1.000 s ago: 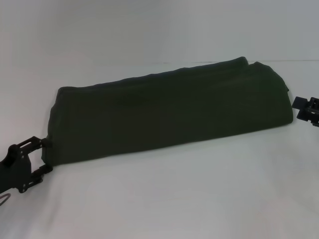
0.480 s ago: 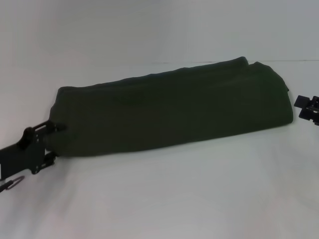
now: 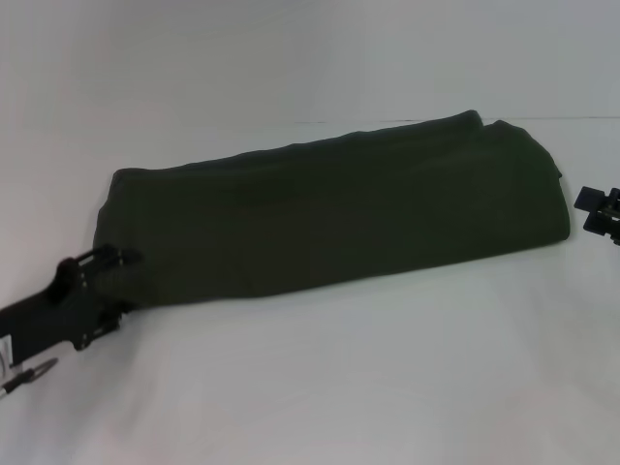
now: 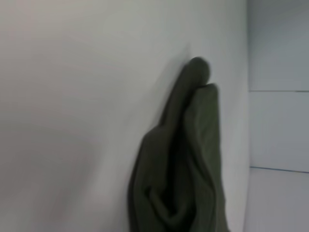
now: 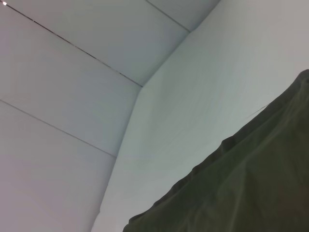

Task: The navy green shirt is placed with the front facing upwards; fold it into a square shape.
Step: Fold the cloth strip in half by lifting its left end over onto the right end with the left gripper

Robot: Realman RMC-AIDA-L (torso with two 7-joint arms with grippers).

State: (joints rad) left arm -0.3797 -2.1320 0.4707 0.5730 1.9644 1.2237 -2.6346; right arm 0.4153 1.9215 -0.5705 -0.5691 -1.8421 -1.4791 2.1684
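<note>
Shirt (image 3: 329, 218): folded into a long band, lying across white worktop (image 3: 339, 378). Left end effector (image 3: 108, 281): fingers open around shirt's near left corner. Right end effector (image 3: 599, 213): just beside shirt's right end; finger state cannot be told.

Soft, even light falls over the white bench (image 3: 339, 387), with no glare and only a faint shadow along the near edge of the navy green shirt (image 3: 329, 213). The shirt's dark cloth swallows most fold detail. The left wrist view is blurred, the shirt end (image 4: 188, 159) soft-edged.
</note>
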